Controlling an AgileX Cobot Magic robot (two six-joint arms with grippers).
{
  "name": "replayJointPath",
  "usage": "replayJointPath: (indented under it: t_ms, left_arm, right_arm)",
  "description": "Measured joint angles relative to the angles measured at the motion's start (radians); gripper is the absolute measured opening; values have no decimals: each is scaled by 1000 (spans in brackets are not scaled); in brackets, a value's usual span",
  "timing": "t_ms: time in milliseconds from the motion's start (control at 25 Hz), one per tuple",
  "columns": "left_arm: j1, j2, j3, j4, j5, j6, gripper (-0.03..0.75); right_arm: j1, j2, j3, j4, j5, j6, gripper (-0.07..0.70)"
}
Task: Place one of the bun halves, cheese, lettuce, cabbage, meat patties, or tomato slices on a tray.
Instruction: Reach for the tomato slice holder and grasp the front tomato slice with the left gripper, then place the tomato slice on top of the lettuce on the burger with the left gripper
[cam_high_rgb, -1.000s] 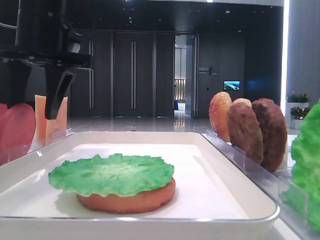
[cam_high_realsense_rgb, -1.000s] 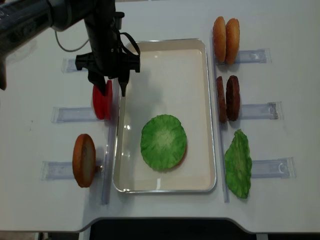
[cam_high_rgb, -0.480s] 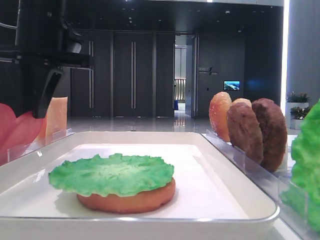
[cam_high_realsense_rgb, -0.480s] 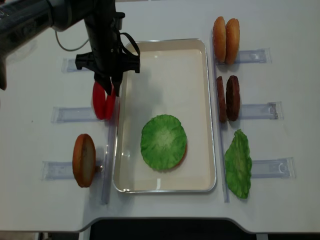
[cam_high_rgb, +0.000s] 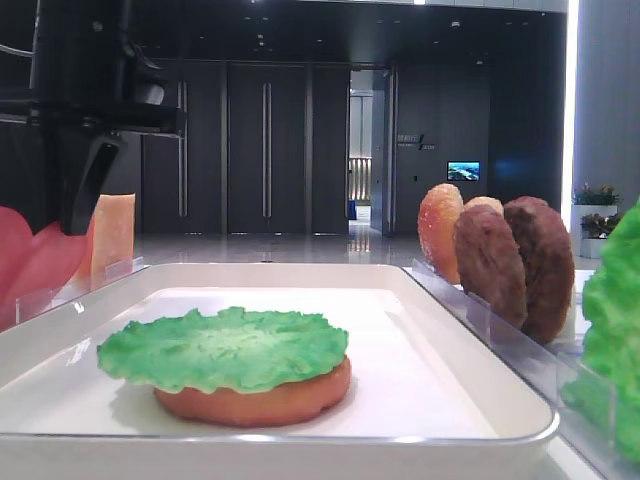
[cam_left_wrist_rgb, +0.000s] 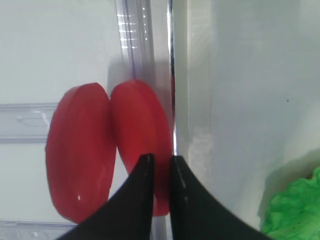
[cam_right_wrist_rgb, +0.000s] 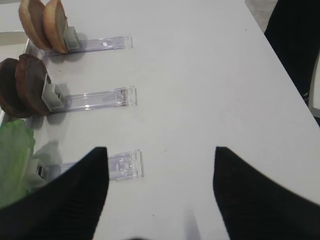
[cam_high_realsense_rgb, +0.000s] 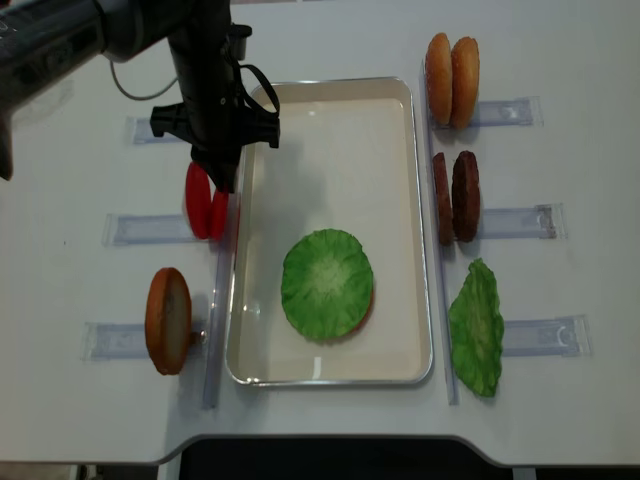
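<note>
So going left to right on the white desk (cam_high_realsense_rgb: 330, 425): far left there's a bun half (cam_high_realsense_rgb: 167, 320) standing on edge in a clear rack (cam_high_realsense_rgb: 115, 340), and above it two tomato slices (cam_high_realsense_rgb: 205, 205) standing side by side in their own rack. The left gripper (cam_high_realsense_rgb: 222, 178) is straight down on those, jaws pinched nearly together on the top edge of the slice nearest the tray. In the left wrist view the two dark fingertips (cam_left_wrist_rgb: 142, 175) sit close together over that slice's rim, so it looks like a grip, though I can't be sure how much of the slice is actually between them. The arm covers the rack behind it, where the low front view shows the cheese (cam_high_rgb: 113, 235) standing upright.

The tray (cam_high_realsense_rgb: 330, 90) sits in the middle, just beside the tomato rack, so the tray's raised rim runs right next to the gripped slice. On the tray, toward the near end, there's a round lettuce (cam_high_realsense_rgb: 327, 284) leaf lying flat on another bun half (cam_high_rgb: 255, 398).

Right of the tray: two more bun halves (cam_high_realsense_rgb: 452, 79) on edge at the back, two meat patties (cam_high_realsense_rgb: 455, 197) in the middle rack, and a second lettuce leaf (cam_high_realsense_rgb: 476, 328) in the near one.

The right gripper (cam_right_wrist_rgb: 160, 195) hangs over bare desk beyond those racks, jaws wide apart, holding nothing.
</note>
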Motion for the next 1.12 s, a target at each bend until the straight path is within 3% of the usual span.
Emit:
replayJointPath:
  t_ms: [800, 1120]
  left_arm:
    - [1, -132, 0, -161, 3, 27, 48]
    - [1, -181, 1, -306, 3, 83, 48]
  right_arm:
    - [0, 0, 0, 0, 0, 0, 434]
    - [0, 0, 0, 0, 0, 0, 434]
